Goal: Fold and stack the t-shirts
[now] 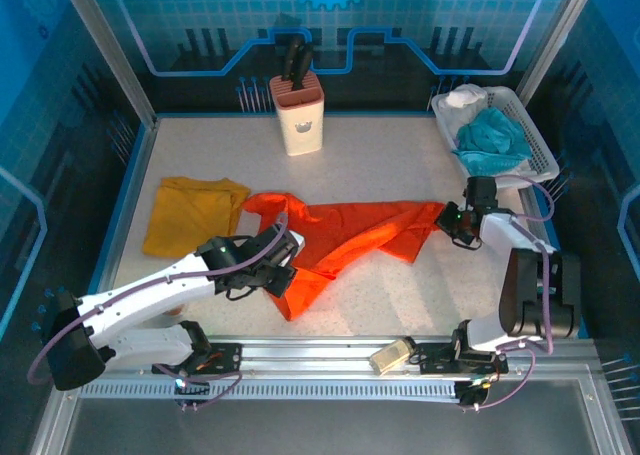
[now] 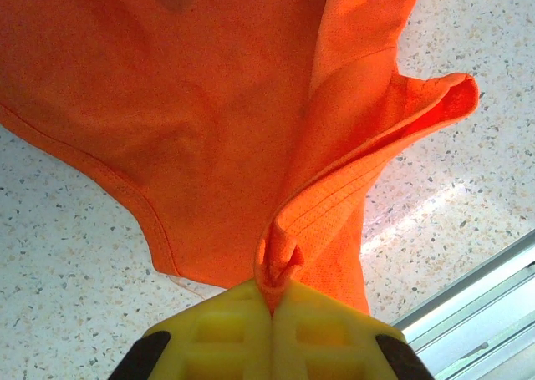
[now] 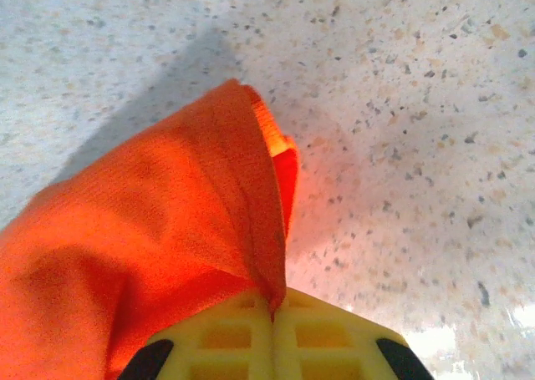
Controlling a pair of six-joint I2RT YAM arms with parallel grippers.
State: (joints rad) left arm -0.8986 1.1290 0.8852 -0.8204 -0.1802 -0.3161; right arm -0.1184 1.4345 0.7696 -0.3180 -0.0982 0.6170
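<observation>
We see bright, even light on the speckled table (image 1: 420, 305), blue-tinted walls (image 1: 60, 85) behind. In the right wrist view the orange shirt (image 3: 150, 255) throws a soft shadow; glare whitens one corner.

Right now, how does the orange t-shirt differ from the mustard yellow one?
The orange t-shirt is stretched out and crumpled across the middle of the table; the mustard t-shirt lies flat in a compact fold at the left. The left pincer and right pincer each clamp the orange t-shirt; neither touches the mustard t-shirt. Both are thin fabric shirts.
</observation>
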